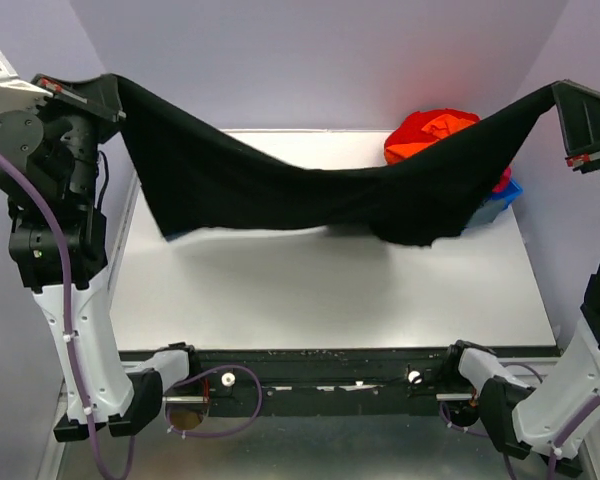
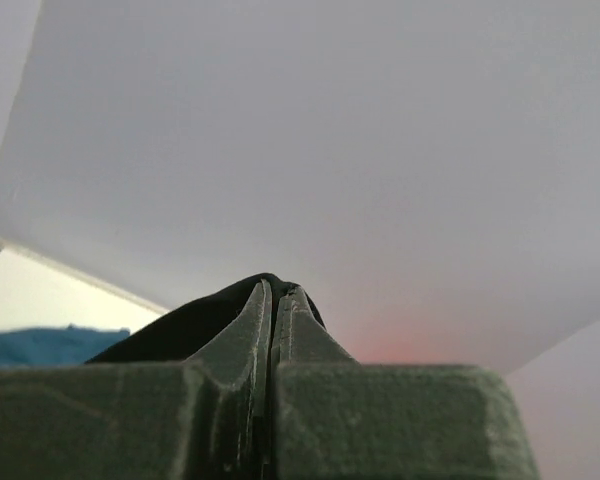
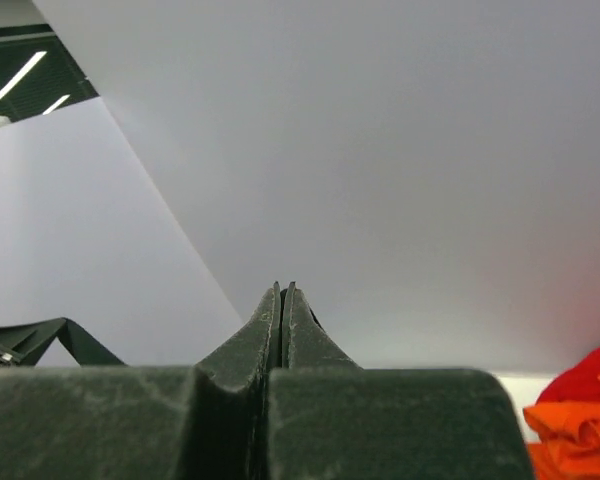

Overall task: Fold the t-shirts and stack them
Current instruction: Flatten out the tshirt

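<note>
The black t-shirt hangs stretched in the air above the desk and sags in its middle, lowest over the desk's far right part. The left jaws are clamped on one end of it, high over the desk's far left corner. The right jaws are clamped on the other end, over the far right corner. An orange-red cloth lies at that corner.

The black t-shirt is soft, matt cloth, and the table looks smooth and matt.
</note>
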Motion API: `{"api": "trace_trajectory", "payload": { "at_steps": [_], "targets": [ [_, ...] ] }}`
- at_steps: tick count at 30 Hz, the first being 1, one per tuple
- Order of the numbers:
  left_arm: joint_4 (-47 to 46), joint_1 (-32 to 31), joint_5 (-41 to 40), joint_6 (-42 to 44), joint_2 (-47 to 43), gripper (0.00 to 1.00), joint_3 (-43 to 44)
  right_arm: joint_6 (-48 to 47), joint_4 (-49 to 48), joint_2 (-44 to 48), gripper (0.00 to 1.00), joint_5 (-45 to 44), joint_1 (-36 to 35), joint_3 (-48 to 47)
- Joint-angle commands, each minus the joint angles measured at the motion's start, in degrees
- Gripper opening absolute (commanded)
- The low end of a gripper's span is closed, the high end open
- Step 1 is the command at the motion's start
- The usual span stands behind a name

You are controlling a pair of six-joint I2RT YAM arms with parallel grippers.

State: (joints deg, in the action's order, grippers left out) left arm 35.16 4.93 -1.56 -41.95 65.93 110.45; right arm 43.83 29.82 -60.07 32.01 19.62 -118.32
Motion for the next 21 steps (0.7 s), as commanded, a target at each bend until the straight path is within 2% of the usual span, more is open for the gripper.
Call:
{"api": "trace_trajectory", "payload": {
  "at_steps": [1, 6, 9, 13, 16, 18, 21],
  "targets": [
    [0.9, 0.5, -2.6, 1.4, 10.2, 0.00, 7.0, 0.9, -0.1, -8.5, 0.01, -0.3, 0.7, -5.0],
    [1.6, 0.5, -2.4, 0.5, 23.6, 0.00, 14.6, 7.0, -3.7, -20.2, 0.01, 6.9, 0.3, -6.1],
    [1.0, 0.6, 0.1, -0.9, 30.1, 0.00, 16.3, 6.4, -5.0, -26.0, 0.01, 5.9, -3.3, -4.7],
    [-4.1, 0.5, 3.9, -5.0, 33.9, 0.00, 10.4, 3.1, -5.1, -33.2, 0.01, 2.0, -9.1, -4.4],
    [-9.7, 0.5, 5.4, -8.7, 35.4, 0.00, 6.0, 5.4, -8.6, -38.5, 0.01, 2.8, -10.9, -6.4],
    [-7.5, 0.4, 6.8, -9.0, 38.8, 0.00, 12.4, 6.1, -9.4, -41.3, 0.01, 3.3, -10.8, -11.4],
    [0.0, 0.7, 5.8, -7.4, 42.4, 0.00, 29.8, 4.6, -7.3, -43.0, 0.01, -0.4, -9.5, -22.6]
  ]
}}
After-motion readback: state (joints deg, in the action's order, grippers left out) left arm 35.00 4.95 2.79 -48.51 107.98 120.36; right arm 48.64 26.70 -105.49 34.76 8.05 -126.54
